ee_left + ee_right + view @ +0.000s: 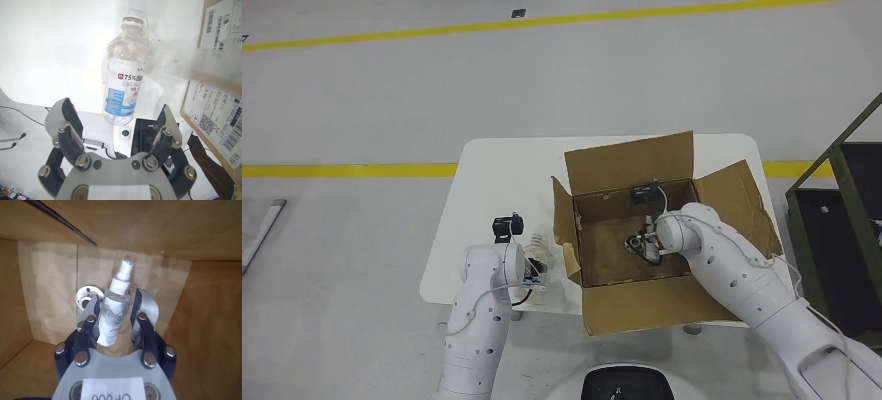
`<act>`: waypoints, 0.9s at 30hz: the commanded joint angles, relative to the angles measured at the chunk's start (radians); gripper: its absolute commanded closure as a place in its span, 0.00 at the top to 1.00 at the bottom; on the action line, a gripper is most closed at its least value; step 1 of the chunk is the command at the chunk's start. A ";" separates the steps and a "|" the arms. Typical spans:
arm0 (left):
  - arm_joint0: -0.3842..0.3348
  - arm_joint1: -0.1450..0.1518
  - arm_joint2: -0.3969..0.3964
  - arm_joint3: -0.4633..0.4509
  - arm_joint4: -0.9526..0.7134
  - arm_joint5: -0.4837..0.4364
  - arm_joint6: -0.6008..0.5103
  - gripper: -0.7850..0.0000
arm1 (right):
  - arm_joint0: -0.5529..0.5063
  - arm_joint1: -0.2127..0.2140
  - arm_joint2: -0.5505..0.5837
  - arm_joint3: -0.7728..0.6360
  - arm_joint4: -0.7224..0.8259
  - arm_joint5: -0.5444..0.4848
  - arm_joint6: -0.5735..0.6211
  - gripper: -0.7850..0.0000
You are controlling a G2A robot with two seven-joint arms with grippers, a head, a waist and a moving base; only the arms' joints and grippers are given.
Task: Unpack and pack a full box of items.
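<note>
An open cardboard box (642,165) stands on the white table (492,180). My right gripper (117,297) is down inside the box (208,313), open, with a small white-capped spray bottle (113,317) between its fingers. One finger (95,306) touches the bottle and the other stands a little off it. Beside that bottle on the box floor lies a round metal flange (85,294). My left gripper (118,119) is open just outside the box's left wall (211,113), and a clear alcohol bottle (124,75) lies on the table with its base between the fingertips. From above, that bottle (543,250) lies by the left gripper (532,265).
The box flaps (742,205) are spread outward over the table's right and front parts. A dark green frame (842,210) stands right of the table. Bare tabletop lies left of the box.
</note>
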 commanded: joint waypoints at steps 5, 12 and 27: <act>0.000 0.000 0.000 0.000 0.000 0.000 0.000 1.00 | 0.005 -0.010 -0.010 0.038 0.003 -0.005 -0.010 0.47; 0.000 0.000 0.000 0.000 0.000 0.000 0.000 1.00 | 0.014 -0.021 -0.021 0.057 -0.002 -0.007 -0.011 0.39; 0.000 0.000 0.000 0.000 0.000 0.000 0.000 1.00 | -0.065 0.004 0.084 -0.154 -0.010 -0.024 -0.036 0.00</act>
